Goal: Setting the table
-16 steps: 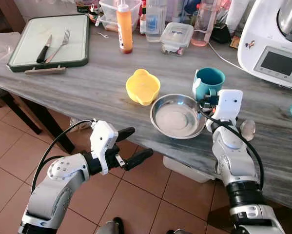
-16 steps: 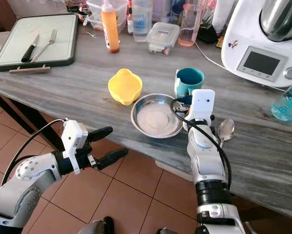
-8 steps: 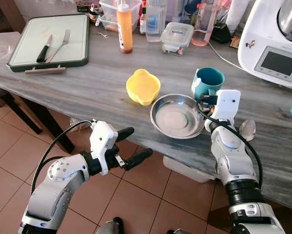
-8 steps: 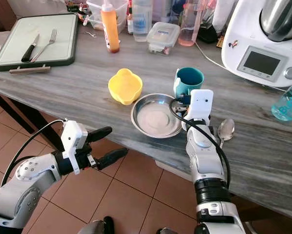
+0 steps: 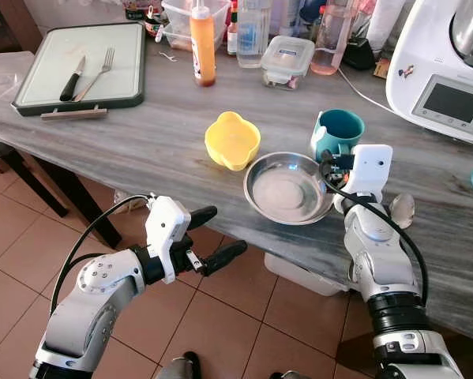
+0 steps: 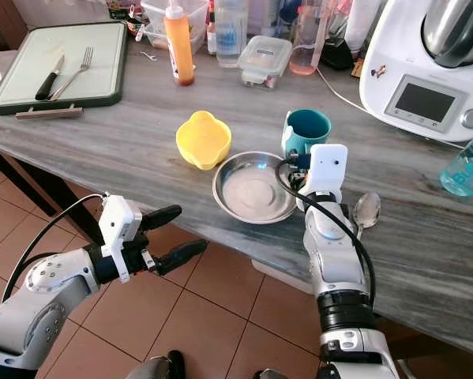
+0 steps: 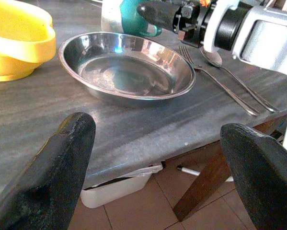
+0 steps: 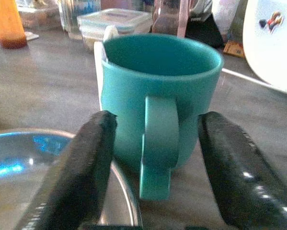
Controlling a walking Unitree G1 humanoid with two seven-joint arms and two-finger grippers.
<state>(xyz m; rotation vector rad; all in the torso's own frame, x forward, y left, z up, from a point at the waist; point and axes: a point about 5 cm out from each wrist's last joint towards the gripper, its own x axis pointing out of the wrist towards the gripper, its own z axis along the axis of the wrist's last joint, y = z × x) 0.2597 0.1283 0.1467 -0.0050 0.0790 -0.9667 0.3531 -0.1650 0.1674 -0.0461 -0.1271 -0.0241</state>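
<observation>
1. The right gripper (image 8: 153, 158) has its two black fingers spread on either side of a teal ceramic mug (image 6: 305, 130); the right wrist view shows the mug's handle facing the camera between the fingers (image 8: 93, 163), which stand close to the mug's sides without clearly touching it.
2. Just to the left of that gripper sits a round shiny steel bowl (image 5: 287, 188), its rim close to the mug's base.
3. Just behind the gripper's wrist, a metal fork (image 7: 215, 79) and a metal spoon (image 6: 366, 210) lie side by side on the grey wood-grain table (image 5: 141, 134).
4. Further left of the steel bowl stands a yellow lobed plastic bowl (image 5: 232, 140), just beside it.
5. Far beyond the right gripper, across the table, an orange squeeze bottle (image 5: 202, 43) stands upright, and a green-rimmed tray (image 5: 133, 83) holds a knife (image 5: 70, 79) and another fork (image 5: 100, 67).
6. The left gripper (image 5: 212, 237) is held just off the table's near edge over the tiled floor, its fingers held wide apart and holding nothing.
</observation>
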